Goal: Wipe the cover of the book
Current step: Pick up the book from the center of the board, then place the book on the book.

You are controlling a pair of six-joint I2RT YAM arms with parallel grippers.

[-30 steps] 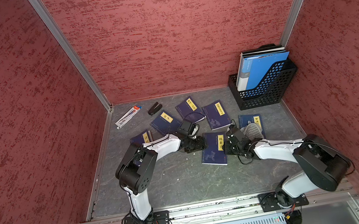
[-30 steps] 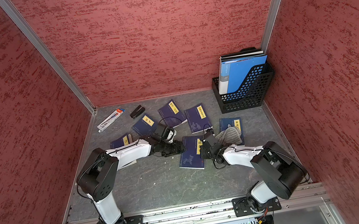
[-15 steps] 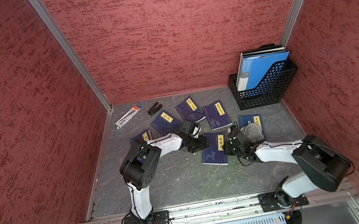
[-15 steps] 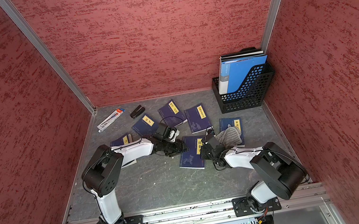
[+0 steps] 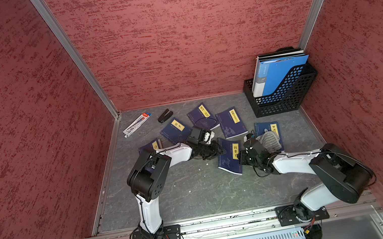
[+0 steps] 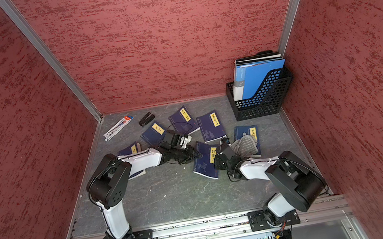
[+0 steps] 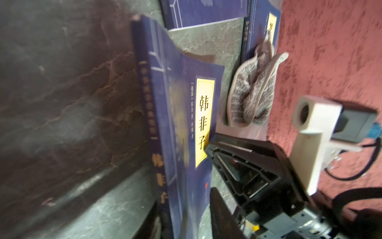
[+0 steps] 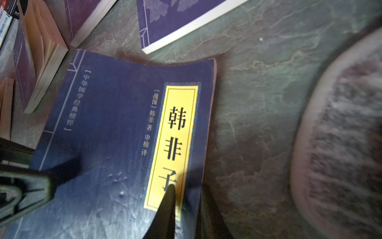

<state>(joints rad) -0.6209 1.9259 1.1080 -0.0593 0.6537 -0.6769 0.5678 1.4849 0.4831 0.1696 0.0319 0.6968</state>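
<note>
Book (image 5: 229,157) lay mid-scene on the table (image 5: 198,196), cover bowed upward. Left claw (image 5: 219,150) clamped its spine edge and right claw (image 5: 241,158) pinched its yellow-label edge. Grey cloth (image 5: 268,141) rested on a neighbouring book (image 5: 263,127).

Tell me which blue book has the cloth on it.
The rightmost book, by the black file rack; only it bears the grey cloth.

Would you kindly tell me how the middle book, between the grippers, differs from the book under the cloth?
The middle book has a bare cover; the other book is partly hidden by the cloth. The middle book's cover bows upward, with the left gripper and right gripper at its edges; the other book lies flat. Both are dark blue with a yellow title label.
</note>
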